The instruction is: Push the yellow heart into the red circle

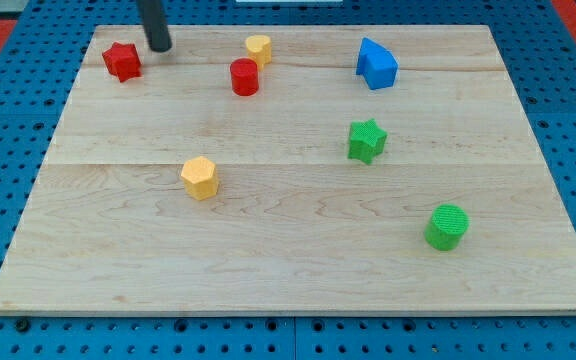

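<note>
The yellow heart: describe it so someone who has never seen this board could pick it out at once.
Look along the wooden board's top edge, near the middle. The yellow heart sits just up and right of the red circle, very close to it. The other yellow block lies alone, lower down and left of centre.

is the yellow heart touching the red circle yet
Apart, though close. The camera view hides any strip of board between the yellow heart and the red circle. My tip is off to the view's left, beside the red star.
</note>
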Motion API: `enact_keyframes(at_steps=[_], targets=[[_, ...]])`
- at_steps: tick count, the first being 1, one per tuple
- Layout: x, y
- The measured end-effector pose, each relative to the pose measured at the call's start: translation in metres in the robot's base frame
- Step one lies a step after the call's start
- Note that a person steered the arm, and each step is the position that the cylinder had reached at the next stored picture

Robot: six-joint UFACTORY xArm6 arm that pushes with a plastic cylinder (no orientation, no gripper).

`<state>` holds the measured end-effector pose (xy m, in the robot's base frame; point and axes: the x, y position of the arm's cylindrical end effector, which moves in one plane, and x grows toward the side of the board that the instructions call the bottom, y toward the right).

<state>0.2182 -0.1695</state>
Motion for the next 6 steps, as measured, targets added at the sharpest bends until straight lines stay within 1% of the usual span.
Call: enact_keyframes(at_steps=[1, 2, 3, 4, 5, 6], targets=[[-0.012, 0.054], [-0.025, 0.137], [-0.025, 0.145], [0.091, 0.147], [0.173, 0.169], [0.116, 0.199]])
